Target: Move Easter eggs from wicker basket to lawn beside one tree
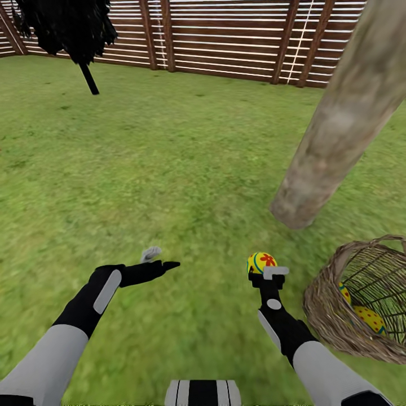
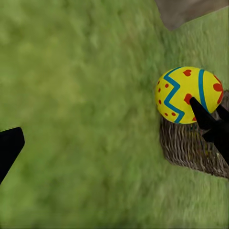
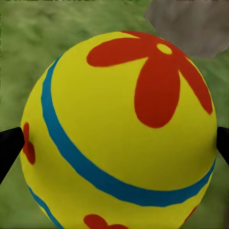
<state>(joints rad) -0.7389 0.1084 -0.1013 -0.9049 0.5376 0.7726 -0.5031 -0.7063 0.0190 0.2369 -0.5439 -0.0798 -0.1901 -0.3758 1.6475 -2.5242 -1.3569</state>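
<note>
The basket (image 1: 361, 304) is cut off by the right edge of the head view, so part of its rim and far wall cannot be seen; it stands upright on the grass (image 1: 186, 163) with its mouth upward. Two eggs (image 1: 369, 317) show through the open mouth, each only partly visible, and how they lie cannot be made out. The tree trunk (image 1: 338, 124) leans out of the top right corner, its canopy out of frame, its foot on the grass just beyond the basket. The right hand (image 1: 267, 272) pinches the third egg (image 1: 261, 262) between its two fingers, above the grass between the basket and the left arm. In the right wrist view this egg (image 3: 119, 133) hides nearly everything, its red flower turned toward the trunk (image 3: 191, 24); which way its long axis runs cannot be told. The left hand (image 1: 160, 258) is spread and holds nothing, hanging over bare grass, pointing toward the right hand. A dark conifer (image 1: 67, 25) stands by the slatted fence (image 1: 237, 39) far back.
</note>
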